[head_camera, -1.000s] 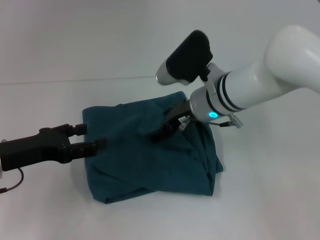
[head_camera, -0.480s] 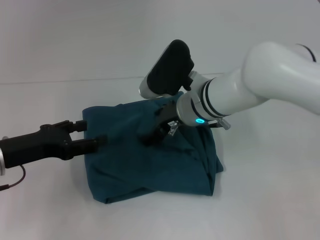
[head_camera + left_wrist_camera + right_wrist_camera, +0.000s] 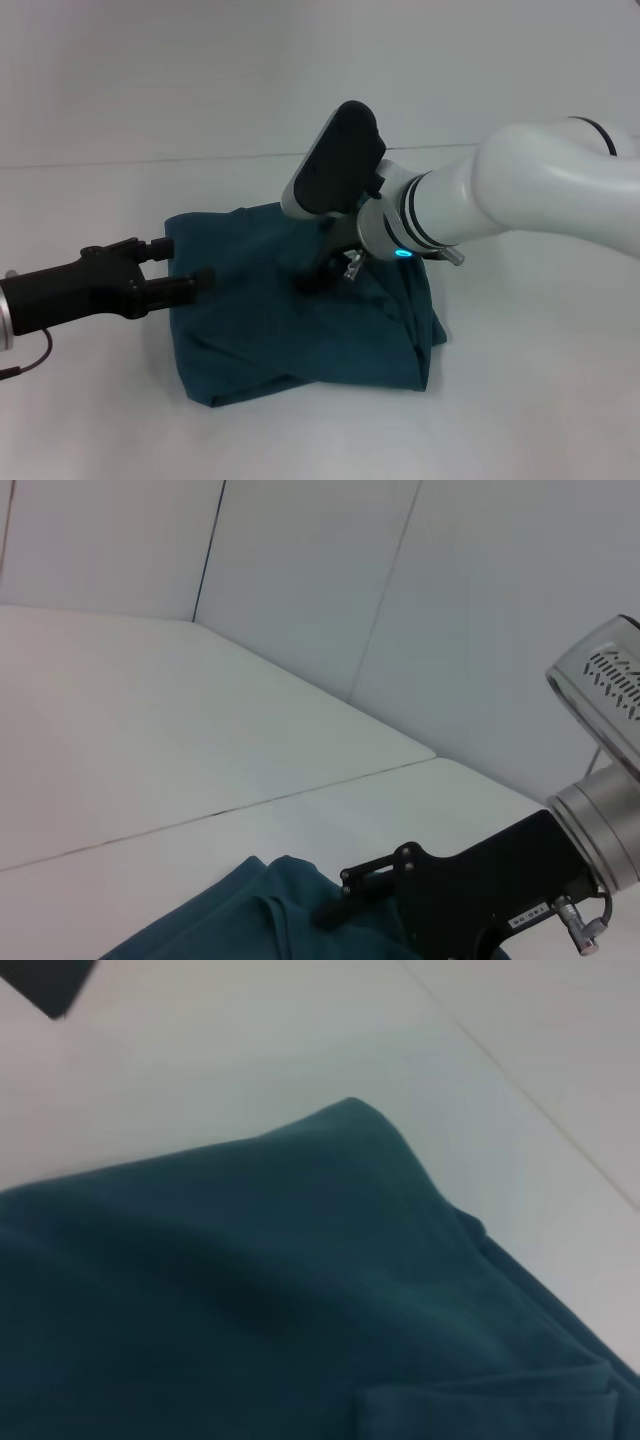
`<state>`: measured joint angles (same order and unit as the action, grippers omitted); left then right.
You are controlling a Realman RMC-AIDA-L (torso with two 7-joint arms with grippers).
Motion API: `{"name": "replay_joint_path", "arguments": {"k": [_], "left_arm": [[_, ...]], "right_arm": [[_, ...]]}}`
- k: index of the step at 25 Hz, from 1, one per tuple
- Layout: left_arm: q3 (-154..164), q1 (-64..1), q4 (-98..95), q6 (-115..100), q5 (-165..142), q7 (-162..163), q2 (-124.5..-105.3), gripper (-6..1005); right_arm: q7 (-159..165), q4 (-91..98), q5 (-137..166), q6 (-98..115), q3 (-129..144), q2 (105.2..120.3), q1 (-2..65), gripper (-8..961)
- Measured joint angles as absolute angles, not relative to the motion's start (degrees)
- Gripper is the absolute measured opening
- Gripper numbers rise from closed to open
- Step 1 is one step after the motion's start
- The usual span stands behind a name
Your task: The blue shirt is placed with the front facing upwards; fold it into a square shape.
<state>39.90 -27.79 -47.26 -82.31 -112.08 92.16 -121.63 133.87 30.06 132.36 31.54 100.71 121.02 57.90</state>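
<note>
I see the shirt (image 3: 300, 310) lying on the white table (image 3: 520, 400), already folded into a rough, thick block, roughly square. Its near edge shows stacked layers, and the right side carries a loose diagonal fold running toward the near right corner. No lettering shows on the upper face.

The left gripper (image 3: 186, 268) comes in low from the left, at the shirt's far left corner. Its two black fingers (image 3: 185, 286) stand apart, one farther than the other, both over the cloth edge. I see no cloth pinched between them. Whether the tips touch the fabric I cannot tell.

The right gripper (image 3: 318, 272) reaches in from the right and points down onto the middle of the shirt's far half. Its dark fingers meet the cloth there, under the black wrist camera housing (image 3: 335, 160). A small blue-green light (image 3: 402, 253) glows on the white wrist. The fingers are largely hidden by the wrist, so I cannot tell whether they are apart, together or clamped on fabric.

The right wrist view shows only teal cloth close up, with one rounded folded corner (image 3: 360, 1120) against the table and a layered edge at one side. The left wrist view shows the right arm's black gripper body (image 3: 470, 890) against the cloth, with the fingertips out of sight.
</note>
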Motion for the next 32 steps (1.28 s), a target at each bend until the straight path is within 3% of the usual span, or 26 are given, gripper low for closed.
{"name": "replay_joint_path", "arguments": {"k": [28,32], "left_arm": [[39.0,-26.9,-46.9,-82.1,-112.1,91.2,-121.9,877],[38.9,-26.9,-46.9,-81.9,-112.1,91.2,-121.9,877]], "right_arm": [[137.7,26.6,140.5,14.9,95.4,119.72,58.1,907],[137.6,28.8,140.5,16.8,95.7,120.16,57.7,907]]}}
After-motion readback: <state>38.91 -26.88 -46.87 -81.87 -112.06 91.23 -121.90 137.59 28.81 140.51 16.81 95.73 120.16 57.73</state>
